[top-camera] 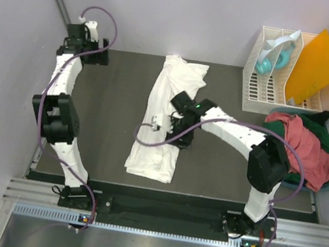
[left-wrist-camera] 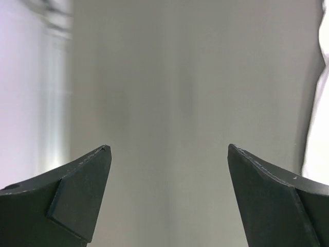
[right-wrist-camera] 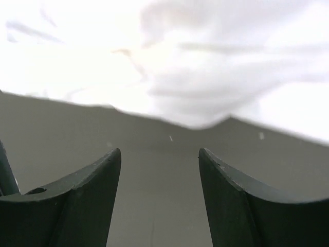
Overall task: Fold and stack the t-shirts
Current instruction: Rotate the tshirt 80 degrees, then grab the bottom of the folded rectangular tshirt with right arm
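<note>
On the dark table (top-camera: 121, 79), the left claw (left-wrist-camera: 169, 152) hangs open at the far left. The white shirt (top-camera: 165, 98) lies mid-table in a long strip; the right claw (right-wrist-camera: 159, 154), open, sits low at its edge. Best pinch all layers before folding.

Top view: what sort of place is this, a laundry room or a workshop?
Most likely a robotics test booth, not a laundry. The left arm and right arm are bolted at the near edge of a dark table, plain walls box it in, and a white t-shirt lies on it.
</note>
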Robot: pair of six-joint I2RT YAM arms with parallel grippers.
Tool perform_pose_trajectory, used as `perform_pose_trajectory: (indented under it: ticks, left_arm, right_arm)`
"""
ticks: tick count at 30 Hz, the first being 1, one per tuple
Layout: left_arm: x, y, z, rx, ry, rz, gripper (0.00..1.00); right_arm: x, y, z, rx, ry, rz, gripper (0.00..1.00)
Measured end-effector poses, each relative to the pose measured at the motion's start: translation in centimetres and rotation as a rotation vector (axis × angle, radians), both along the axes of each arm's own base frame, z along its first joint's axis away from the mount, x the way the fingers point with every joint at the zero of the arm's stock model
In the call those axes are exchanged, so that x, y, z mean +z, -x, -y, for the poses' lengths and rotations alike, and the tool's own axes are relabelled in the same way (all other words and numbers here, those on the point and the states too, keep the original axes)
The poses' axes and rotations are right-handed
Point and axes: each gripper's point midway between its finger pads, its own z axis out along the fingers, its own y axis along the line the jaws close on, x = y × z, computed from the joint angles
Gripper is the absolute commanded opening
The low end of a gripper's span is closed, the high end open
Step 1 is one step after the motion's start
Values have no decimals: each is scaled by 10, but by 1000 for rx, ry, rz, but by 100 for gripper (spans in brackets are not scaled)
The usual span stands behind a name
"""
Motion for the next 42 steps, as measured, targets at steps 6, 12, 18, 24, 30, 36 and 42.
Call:
perform_pose_trajectory:
  ticks: [6, 12, 18, 24, 30, 36, 42]
  left_arm:
    - [91, 48, -73, 92, -139, 133, 99]
    - [108, 91, -141, 207, -228, 110, 99]
    - [100, 103, -143, 186, -224, 62, 99]
    - [106, 111, -138, 172, -212, 63, 99]
    - [120, 120, -133, 163, -220, 85, 99]
    - [132, 126, -131, 153, -245, 102, 99]
    - [141, 127, -132, 146, -269, 117, 99]
  right_arm:
    - [-1, 42, -66, 185, -63, 85, 64]
    - [4, 74, -107, 245, -129, 118, 65]
    - [-20, 108, -128, 284, -139, 81, 65]
    - [-60, 112, -130, 261, -93, 39, 65]
    - [-67, 103, -138, 229, -106, 70, 47]
    - [-64, 99, -147, 213, -139, 89, 0]
    - [-73, 103, -147, 227, -127, 61, 0]
